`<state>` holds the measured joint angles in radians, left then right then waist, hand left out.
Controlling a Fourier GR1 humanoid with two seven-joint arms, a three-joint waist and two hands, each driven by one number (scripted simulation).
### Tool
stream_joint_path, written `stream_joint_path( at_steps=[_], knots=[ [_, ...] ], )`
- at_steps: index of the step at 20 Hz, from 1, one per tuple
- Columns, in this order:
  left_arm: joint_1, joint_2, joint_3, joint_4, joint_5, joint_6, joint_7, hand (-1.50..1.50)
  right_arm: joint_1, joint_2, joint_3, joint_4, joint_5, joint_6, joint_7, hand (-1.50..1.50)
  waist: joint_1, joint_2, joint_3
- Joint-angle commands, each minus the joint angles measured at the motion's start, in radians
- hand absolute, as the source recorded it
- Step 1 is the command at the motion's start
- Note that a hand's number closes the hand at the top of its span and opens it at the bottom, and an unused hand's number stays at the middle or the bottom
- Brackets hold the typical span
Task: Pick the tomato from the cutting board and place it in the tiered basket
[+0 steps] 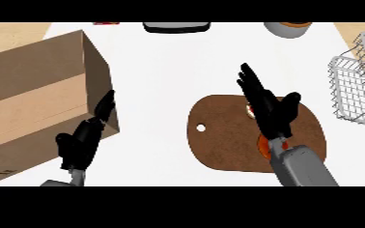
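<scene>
A brown cutting board (221, 145) with a small hole lies on the white counter, right of the middle. My right hand (267, 108) hovers over it, open, with straight fingers pointing up and left and the thumb spread to the right. A red-orange patch of the tomato (263, 147) shows just left of my right wrist; the rest is hidden under the hand and forearm. A small yellowish-red bit (250, 110) peeks out by the palm; I cannot tell what it is. The wire tiered basket (348, 89) stands at the right edge. My left hand (82, 142) rests open at the lower left.
A large cardboard box (50, 92) fills the left side, right beside my left hand. At the back edge stand a dark tray (176, 27) and a grey bowl (288, 29). A small red thing (107, 23) lies at the back left.
</scene>
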<state>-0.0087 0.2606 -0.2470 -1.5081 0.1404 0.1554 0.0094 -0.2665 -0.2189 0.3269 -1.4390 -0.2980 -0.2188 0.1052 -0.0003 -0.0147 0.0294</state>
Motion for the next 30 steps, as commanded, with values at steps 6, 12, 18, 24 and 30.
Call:
stream_joint_path(
  at_steps=[6, 12, 18, 24, 30],
  knots=[
    [-0.012, 0.08, 0.116, -0.046, 0.054, 0.002, 0.093, 0.0, -0.004, -0.008, 0.058, -0.241, 0.357, -0.233, -0.378, 1.5, -0.027, -0.015, -0.029],
    [0.008, 0.118, 0.167, -0.042, 0.114, -0.046, 0.107, 0.0, 0.282, 0.127, -0.129, -0.143, 0.461, -0.743, -0.361, -1.5, -0.05, 0.003, -0.03],
    [-0.03, 0.111, 0.175, -0.047, 0.12, -0.045, 0.144, 0.0, 0.507, 0.07, 0.027, -0.271, 0.822, -0.861, -0.25, -1.5, -0.034, 0.008, -0.035],
    [-0.027, 0.129, 0.191, -0.055, 0.12, -0.046, 0.142, 0.0, 0.743, -0.044, -0.035, -0.226, 1.041, -0.709, -0.066, -1.5, -0.053, 0.02, -0.045],
    [-0.028, 0.135, 0.17, -0.081, 0.13, -0.085, 0.146, 0.0, 0.844, -0.047, 0.042, -0.282, 1.208, -0.454, 0.178, -1.5, 0.001, 0.032, -0.047]
  ],
)
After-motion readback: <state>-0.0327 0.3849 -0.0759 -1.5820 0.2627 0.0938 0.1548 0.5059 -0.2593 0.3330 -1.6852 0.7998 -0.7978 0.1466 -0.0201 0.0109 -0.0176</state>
